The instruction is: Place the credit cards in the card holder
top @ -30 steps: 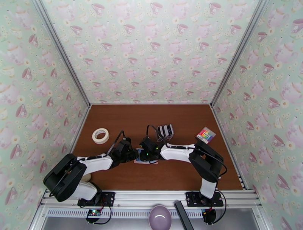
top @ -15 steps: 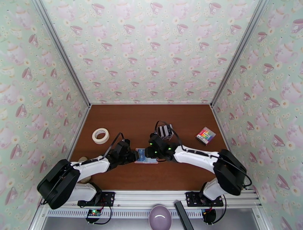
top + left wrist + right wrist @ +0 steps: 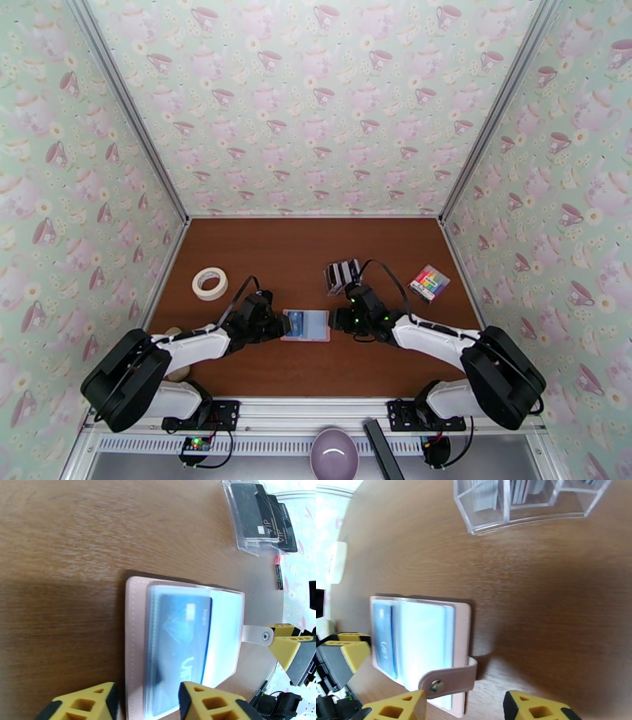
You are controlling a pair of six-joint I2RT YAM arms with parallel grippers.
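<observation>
- Evidently the small pink book-style card holder [image 3: 306, 324] lies open and flat at the middle of the brown wooden table [image 3: 276, 253]. Its pale clear pockets face up and its snap tab [image 3: 448, 681] sticks out on the right.
- One dark credit card [image 3: 179, 638] sits inside a clear pocket on the holder's left half.
- The left gripper [image 3: 146, 703] is at the holder's left edge, with its yellow fingers apart on either side of that edge and no visible grip on anything.
- The right gripper [image 3: 462, 709] hovers just right of the tab, jaws apart and empty.
- More black and white credit cards [image 3: 252, 515] stand in a clear plastic rack [image 3: 344, 275], just beyond the holder to the far right.
- By the look of it, one card is stowed and the next fetch is still to come. The right gripper would need to reach the rack and pinch a single thin card, while the left steadies the holder.
</observation>
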